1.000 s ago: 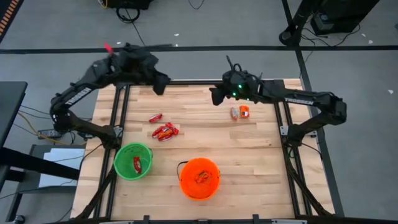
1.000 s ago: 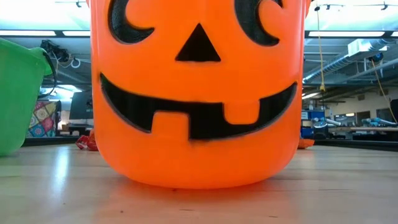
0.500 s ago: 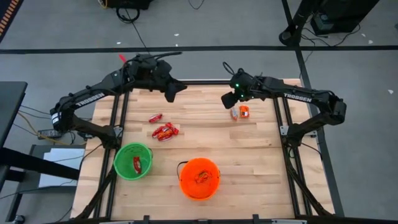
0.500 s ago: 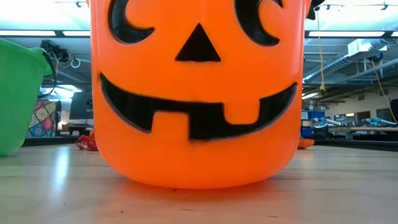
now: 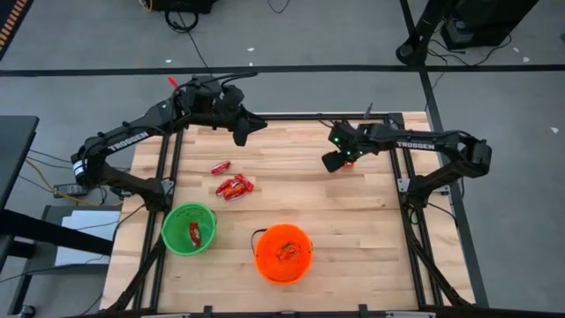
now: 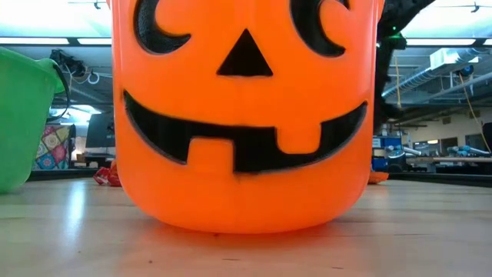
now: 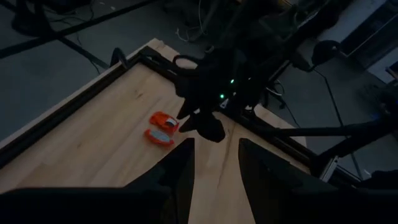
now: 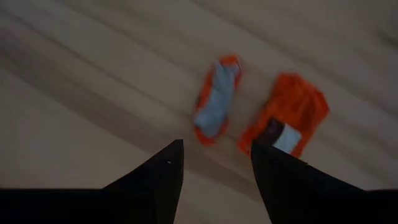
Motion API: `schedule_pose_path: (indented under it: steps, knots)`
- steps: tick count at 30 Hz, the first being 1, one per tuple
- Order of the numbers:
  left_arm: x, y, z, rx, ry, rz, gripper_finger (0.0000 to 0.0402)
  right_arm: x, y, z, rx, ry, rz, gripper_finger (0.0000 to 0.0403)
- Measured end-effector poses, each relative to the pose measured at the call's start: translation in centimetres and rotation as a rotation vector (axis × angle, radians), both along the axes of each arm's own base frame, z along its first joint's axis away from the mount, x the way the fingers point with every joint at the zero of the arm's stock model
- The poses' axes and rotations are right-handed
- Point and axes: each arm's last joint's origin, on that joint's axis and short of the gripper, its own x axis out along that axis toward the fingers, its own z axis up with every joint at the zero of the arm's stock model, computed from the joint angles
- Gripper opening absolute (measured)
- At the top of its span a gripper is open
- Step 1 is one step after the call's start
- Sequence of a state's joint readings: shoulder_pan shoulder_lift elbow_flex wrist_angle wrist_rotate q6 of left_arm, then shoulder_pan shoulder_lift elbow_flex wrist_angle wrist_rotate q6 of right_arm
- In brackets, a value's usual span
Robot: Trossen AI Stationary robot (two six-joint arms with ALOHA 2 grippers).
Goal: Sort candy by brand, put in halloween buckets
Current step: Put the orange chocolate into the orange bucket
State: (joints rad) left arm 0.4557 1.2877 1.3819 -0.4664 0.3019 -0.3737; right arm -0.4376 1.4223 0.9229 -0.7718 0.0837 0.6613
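The right gripper (image 8: 211, 168) has dropped over the 2 orange candies (image 8: 214, 99), fingers spread and empty, so a pick looks close. The left gripper (image 5: 240, 134), part open and empty, hovers at the surface's (image 5: 371, 212) far edge.

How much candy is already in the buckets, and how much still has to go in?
Done: the green bucket holds a red candy; the orange bucket seems to hold something too small to name. In hand: the right gripper, open and empty, hangs over two orange-and-white candies near the table's far right. Left: those two, plus the red candies on the wood. The left gripper waits, holding nothing.
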Motion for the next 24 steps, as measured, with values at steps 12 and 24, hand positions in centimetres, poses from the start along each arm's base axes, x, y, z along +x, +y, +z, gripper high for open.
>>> schedule_pose_path:
  steps: [12, 24]
  knots:
    - [0.0, 0.0, 0.0, -0.002, -0.002, -0.002, 0.0131, -1.5, 0.4, -3.1, -0.023, 0.073, -0.043, 0.0199]
    - [0.0, -0.1, 0.0, -0.012, -0.006, -0.022, 0.0131, -2.1, -1.3, -3.0, -0.089, 0.092, -0.042, 0.022]
